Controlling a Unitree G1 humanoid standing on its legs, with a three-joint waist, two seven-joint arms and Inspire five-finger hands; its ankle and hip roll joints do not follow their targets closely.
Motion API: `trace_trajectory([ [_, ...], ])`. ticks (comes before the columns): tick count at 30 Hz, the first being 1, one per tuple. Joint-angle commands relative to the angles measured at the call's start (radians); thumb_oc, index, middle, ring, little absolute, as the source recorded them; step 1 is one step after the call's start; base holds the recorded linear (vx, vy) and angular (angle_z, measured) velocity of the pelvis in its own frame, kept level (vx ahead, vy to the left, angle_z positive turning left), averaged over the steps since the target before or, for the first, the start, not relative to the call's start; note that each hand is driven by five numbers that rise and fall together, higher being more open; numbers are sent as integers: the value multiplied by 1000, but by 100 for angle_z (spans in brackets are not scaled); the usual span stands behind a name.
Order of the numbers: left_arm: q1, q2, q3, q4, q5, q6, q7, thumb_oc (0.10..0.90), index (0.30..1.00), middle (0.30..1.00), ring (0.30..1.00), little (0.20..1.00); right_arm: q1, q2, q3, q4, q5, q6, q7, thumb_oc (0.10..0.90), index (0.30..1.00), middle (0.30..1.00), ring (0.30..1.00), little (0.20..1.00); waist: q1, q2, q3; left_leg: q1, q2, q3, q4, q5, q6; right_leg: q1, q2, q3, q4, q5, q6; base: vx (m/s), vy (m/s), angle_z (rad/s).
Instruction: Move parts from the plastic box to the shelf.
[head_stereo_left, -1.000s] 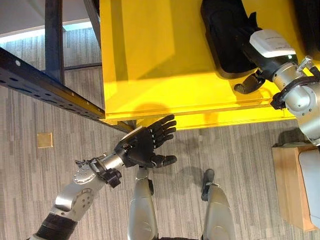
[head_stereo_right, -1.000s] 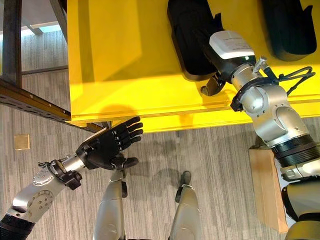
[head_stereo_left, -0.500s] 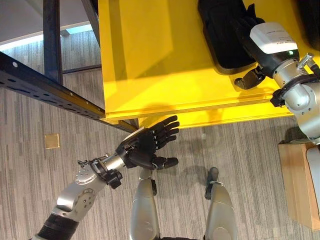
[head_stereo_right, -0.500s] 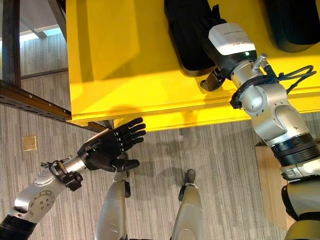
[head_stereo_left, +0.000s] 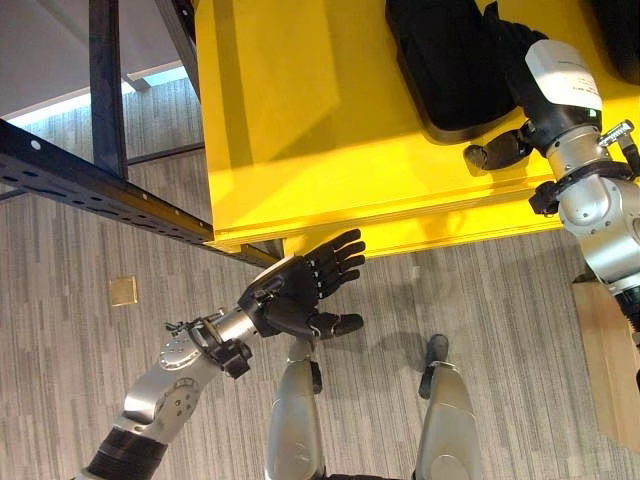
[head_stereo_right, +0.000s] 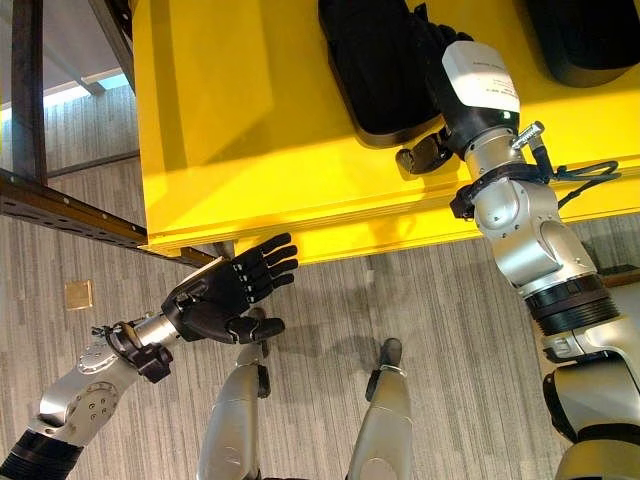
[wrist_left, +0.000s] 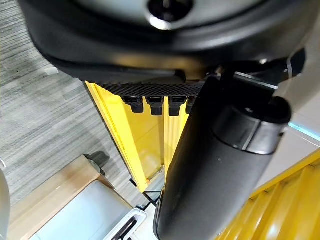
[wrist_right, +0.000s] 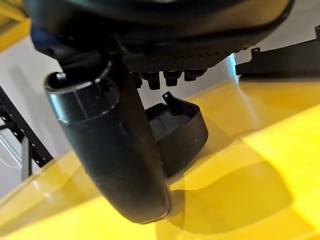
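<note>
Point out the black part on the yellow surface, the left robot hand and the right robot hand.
black part (head_stereo_left: 440, 60), left eye view: its dark top face.
left robot hand (head_stereo_left: 290, 295), left eye view: the palm.
right robot hand (head_stereo_right: 425, 155), right eye view: the thumb beside the part.

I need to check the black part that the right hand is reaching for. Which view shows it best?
The right eye view: the black part lies nearly whole on the yellow surface, with the right hand over its right edge. The left eye view shows it similarly but cut off at the top. The right wrist view shows one curved end past the thumb.
</note>
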Motion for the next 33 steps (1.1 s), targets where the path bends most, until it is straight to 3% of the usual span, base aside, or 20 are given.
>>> trace_trajectory([
  [1,-22,-28,6,-129,-88,-88,-34,900,1000,1000,1000,1000,-60,53,-68,14,-18,-52,-71,900,1000,1000,1000,1000,27,-19,-6,61,-7,9,145,-207,-1,41,20,-27,-63,2,-60,4,31,-3],
  [5,-13,-36,4,-134,-85,-92,-30,900,1000,1000,1000,1000,-29,64,-81,-60,-55,-96,-53,900,1000,1000,1000,1000,19,-17,-6,66,-11,10,148,-210,1,42,20,-19,-61,2,-59,9,30,-3],
  [10,-3,-36,0,-133,-85,-109,-30,900,1000,1000,1000,1000,17,77,-75,-113,-69,-107,-52,900,1000,1000,1000,1000,12,-16,-6,68,-12,16,148,-211,5,38,19,-11,-59,4,-59,3,11,1],
  [16,-11,-42,-10,-133,-94,-117,-18,900,1000,1000,1000,1000,17,121,-73,-128,-70,-118,-132,900,1000,1000,1000,1000,11,-11,-6,70,-16,18,152,-214,10,37,16,-6,-52,2,-61,3,2,-1],
  [33,6,-62,-27,-152,-108,-122,-13,900,1000,1000,1000,1000,-10,188,-110,-183,-167,-95,-234,900,1000,1000,1000,1000,10,13,-6,79,-26,20,152,-217,11,27,8,12,-26,-7,-67,8,11,0],
])
